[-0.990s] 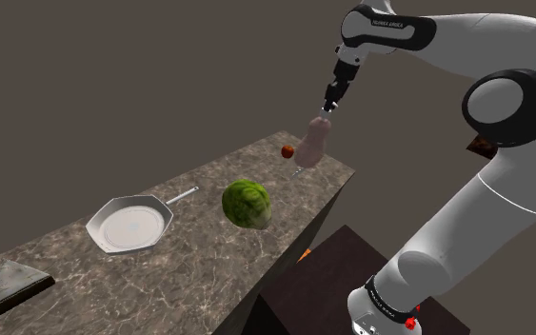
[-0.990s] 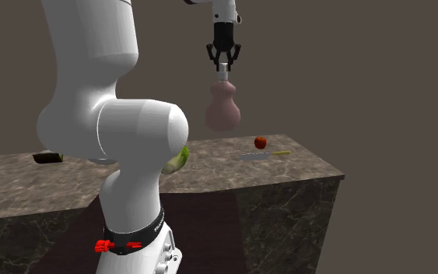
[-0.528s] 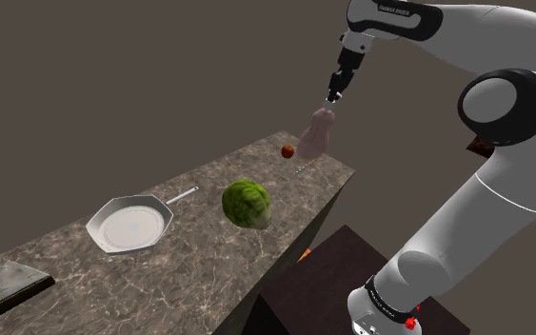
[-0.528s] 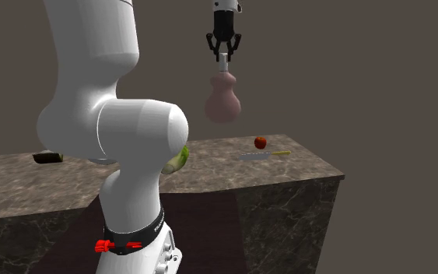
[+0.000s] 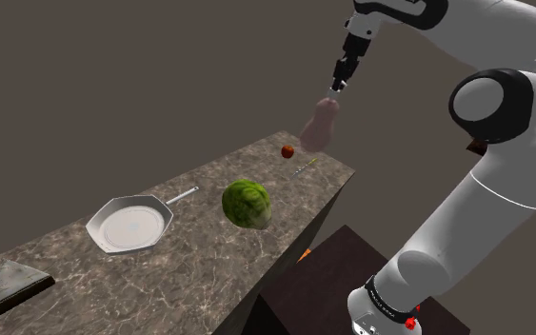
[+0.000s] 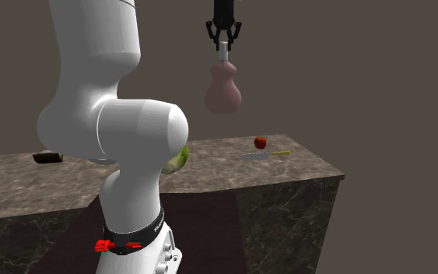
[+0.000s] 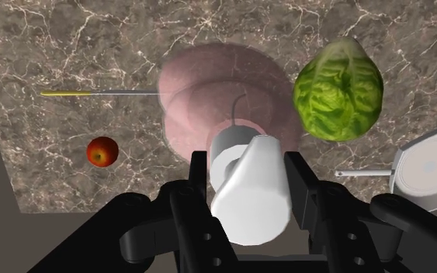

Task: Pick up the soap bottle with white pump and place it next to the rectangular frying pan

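Observation:
A pale pink, pear-shaped soap bottle (image 5: 319, 124) (image 6: 223, 89) (image 7: 209, 97) with a white pump (image 7: 249, 186) hangs high above the far end of the marble counter (image 5: 189, 252). My black gripper (image 5: 339, 84) (image 6: 223, 47) (image 7: 247, 194) is shut on the pump, one finger on each side. The silver frying pan (image 5: 130, 225) (image 7: 430, 167) lies on the counter toward the shoulder view's left, handle pointing at the lettuce side.
A green lettuce head (image 5: 247, 204) (image 7: 339, 91) sits between pan and bottle. A small red apple (image 5: 287, 150) (image 6: 261, 142) (image 7: 102, 151) and a thin yellow-tipped utensil (image 6: 262, 154) (image 7: 100, 93) lie under the bottle. A grey wedge (image 5: 15, 285) rests at the near left.
The gripper has risen with the soap bottle, carrying it higher above the counter. Nothing on the counter has moved.

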